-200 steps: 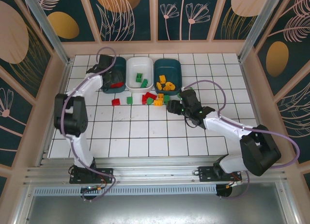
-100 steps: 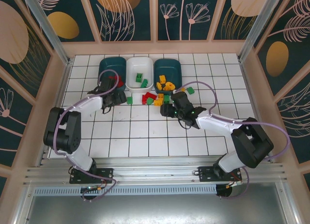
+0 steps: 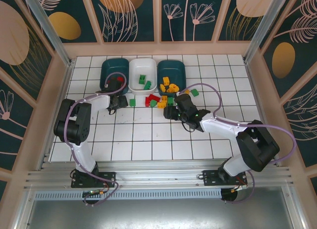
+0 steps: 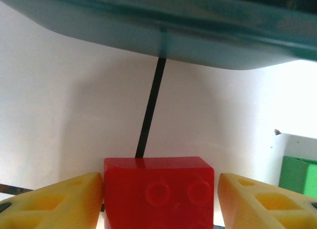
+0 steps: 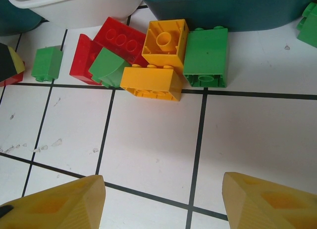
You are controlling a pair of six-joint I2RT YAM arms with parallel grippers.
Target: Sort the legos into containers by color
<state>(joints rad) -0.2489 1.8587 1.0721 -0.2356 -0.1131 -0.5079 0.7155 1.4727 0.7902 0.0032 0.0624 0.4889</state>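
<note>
top external: white tub (image 3: 133, 68) in the middle of the back row on the tiled table (image 3: 148, 140), two green bricks (image 3: 144, 82) inside. just left of the white tub, left teal tub (image 3: 105, 73) with red pieces (image 3: 119, 80) in it; just right of the white tub, right teal tub (image 3: 182, 73) with orange-yellow bricks (image 3: 166, 83). near the white tub's front right corner, a loose pile (image 3: 156, 100) of red, green and orange-yellow bricks, tight together on the tiles; near its front left corner, a lone green brick (image 3: 132, 102). left gripper (image 3: 119, 101) low on the tiles, in front of and left of the white tub. left wrist: jaws drawn in on a red brick (image 4: 158, 194), one finger touching its side, the other just beside the opposite side, round studs facing the camera, brick resting on white tile, teal wall close above. right gripper (image 3: 169, 111) in front of and right of the white tub, near the pile. right wrist: jaws spread wide, only bare tile between the yellow fingers (image 5: 54, 204), pile apart from them, close under the white tub's rim and the right teal tub's wall.
</note>
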